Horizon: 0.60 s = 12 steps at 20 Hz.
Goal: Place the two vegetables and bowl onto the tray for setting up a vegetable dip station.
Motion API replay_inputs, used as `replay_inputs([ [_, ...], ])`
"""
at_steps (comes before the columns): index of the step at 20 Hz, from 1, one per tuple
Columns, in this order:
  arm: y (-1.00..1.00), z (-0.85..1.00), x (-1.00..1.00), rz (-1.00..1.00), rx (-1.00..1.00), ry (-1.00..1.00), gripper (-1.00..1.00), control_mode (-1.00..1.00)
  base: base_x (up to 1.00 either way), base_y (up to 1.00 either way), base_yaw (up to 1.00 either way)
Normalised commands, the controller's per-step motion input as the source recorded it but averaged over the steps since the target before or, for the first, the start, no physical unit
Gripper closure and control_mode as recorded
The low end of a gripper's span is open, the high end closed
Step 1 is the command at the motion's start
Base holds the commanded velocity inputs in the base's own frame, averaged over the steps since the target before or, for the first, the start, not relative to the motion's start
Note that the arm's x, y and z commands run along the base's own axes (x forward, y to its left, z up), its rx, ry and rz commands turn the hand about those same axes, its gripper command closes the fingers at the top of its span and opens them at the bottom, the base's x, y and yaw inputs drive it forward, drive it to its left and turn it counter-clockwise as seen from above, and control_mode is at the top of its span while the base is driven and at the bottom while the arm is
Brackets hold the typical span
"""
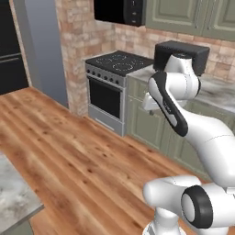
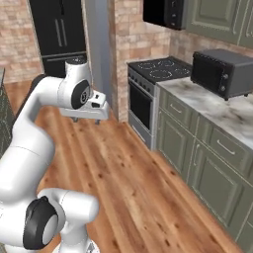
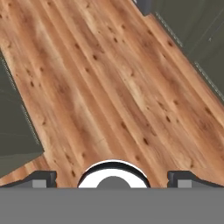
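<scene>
A: In the left base view, the arm folds up at centre right; stove (image 1: 117, 64) upper middle, toaster oven (image 1: 181, 55) upper right, a grey counter corner (image 1: 16, 197) lower left. No tray, bowl or vegetables here.

B: Right base view?

A: The gripper (image 2: 85, 118) hangs at left centre over bare wooden floor (image 2: 128, 183), carrying nothing. Cabinets (image 2: 202, 153) run along the right.

B: And the hand view?

A: Finger tips (image 3: 41, 178) spread wide at the bottom, released, floorboards beneath. I'd judge the base must first find the items, steering clear of the cabinets.

Both base views look forward from behind the arm (image 1: 183, 105), sharing the stove (image 2: 155, 74); hand view faces floor (image 3: 100, 87)
</scene>
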Motion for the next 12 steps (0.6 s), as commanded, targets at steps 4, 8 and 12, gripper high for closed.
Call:
replay_inputs([
  [4, 0.0, 0.0, 0.0, 0.0, 0.0, 0.0, -1.0, 1.0, 0.54, -0.2, 0.16],
  [8, 0.0, 0.0, 0.0, 0.0, 0.0, 0.0, -1.0, 1.0, 0.55, -0.2, 0.15],
  [12, 0.0, 0.0, 0.0, 0.0, 0.0, 0.0, -1.0, 1.0, 0.58, -0.17, 0.15],
])
